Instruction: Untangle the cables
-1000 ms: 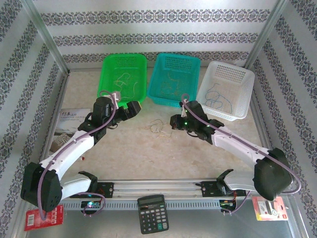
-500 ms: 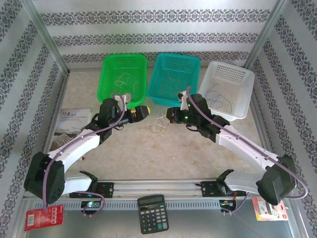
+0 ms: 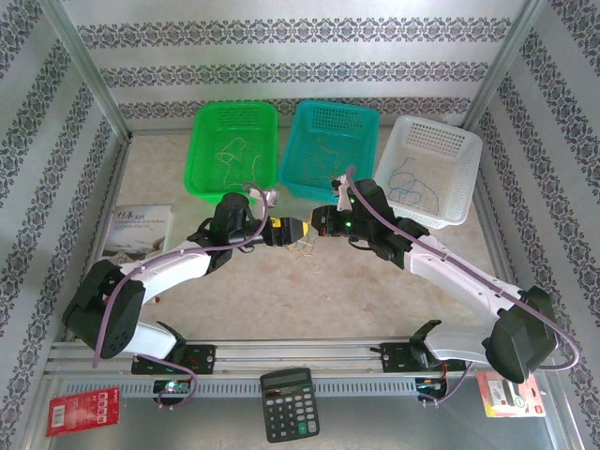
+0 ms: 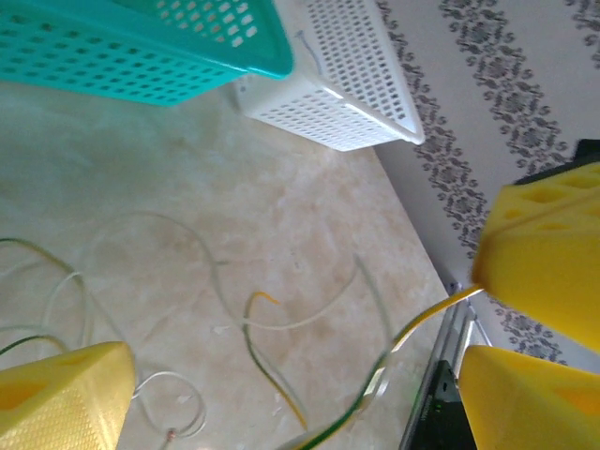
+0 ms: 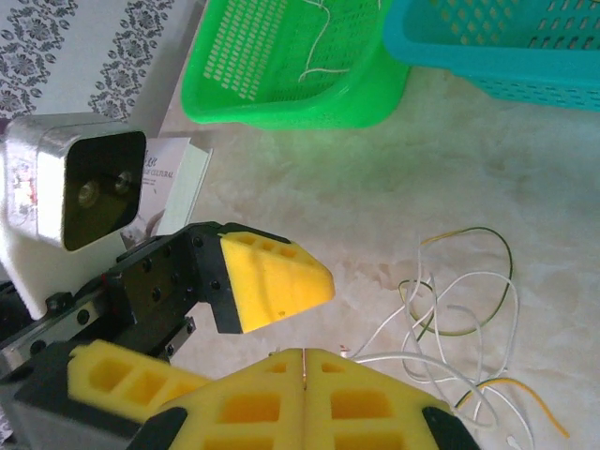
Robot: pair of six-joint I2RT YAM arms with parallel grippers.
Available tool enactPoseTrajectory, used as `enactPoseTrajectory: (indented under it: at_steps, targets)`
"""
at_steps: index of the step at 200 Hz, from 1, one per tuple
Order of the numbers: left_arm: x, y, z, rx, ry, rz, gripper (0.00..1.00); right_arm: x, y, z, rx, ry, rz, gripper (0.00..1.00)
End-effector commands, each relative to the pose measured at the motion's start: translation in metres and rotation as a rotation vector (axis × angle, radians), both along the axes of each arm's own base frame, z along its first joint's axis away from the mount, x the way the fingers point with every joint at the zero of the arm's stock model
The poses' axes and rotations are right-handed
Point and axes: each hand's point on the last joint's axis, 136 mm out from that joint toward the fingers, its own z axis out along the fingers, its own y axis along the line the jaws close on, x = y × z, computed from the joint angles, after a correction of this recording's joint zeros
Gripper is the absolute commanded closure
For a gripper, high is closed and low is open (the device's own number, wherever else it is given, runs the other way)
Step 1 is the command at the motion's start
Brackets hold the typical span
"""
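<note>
A tangle of thin whitish and yellow-green cables [image 3: 302, 246] lies on the table in front of the baskets, seen close as cables [image 5: 459, 319]. My right gripper [image 3: 319, 223] is shut; its pads [image 5: 303, 384] are pressed together with a fine wire in the seam. A yellow-green cable [image 4: 412, 328] hangs in a slack curve from that gripper's yellow pad [image 4: 553, 253] down to the table. My left gripper [image 3: 296, 228] is open, its fingers [image 4: 61, 394] far apart, right next to the right gripper. One of its fingers [image 5: 272, 281] hovers just above the right pads.
Green basket [image 3: 211, 117], teal basket [image 3: 361, 117] and white basket [image 3: 441, 136] stand in a row at the back, each with loose wires inside. A booklet [image 3: 136, 230] lies at left. A calculator [image 3: 290, 403] sits on the front rail.
My left arm has swung right until its gripper meets the right gripper over the tangle. The right gripper shifted slightly left, and the tangle is drawn closer under both.
</note>
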Motion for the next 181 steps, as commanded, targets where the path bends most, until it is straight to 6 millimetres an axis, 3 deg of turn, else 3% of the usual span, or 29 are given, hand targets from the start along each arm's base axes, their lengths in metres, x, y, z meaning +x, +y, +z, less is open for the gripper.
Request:
enactPoseTrajectory:
  at_steps: [1,26,64,111,181]
  targets:
    - [-0.006,-0.017,0.018,-0.068,-0.096,-0.079,0.13,-0.003,0.006,-0.005,0.002,0.013,0.017,1.0]
    - [-0.008,-0.023,0.013,-0.076,-0.086,-0.095,0.2,-0.003,0.01,-0.004,0.005,0.011,0.026,1.0]
    - [-0.005,-0.022,-0.004,-0.057,-0.057,-0.071,0.5,-0.002,0.009,0.009,0.019,-0.015,0.024,1.0]
    - [-0.011,-0.011,-0.026,-0.017,-0.029,-0.038,0.81,0.01,-0.009,0.052,0.087,-0.096,-0.03,1.0]
    - [-0.019,-0.003,-0.046,0.009,0.006,-0.019,0.86,0.022,-0.036,0.136,0.206,-0.249,-0.093,1.0]
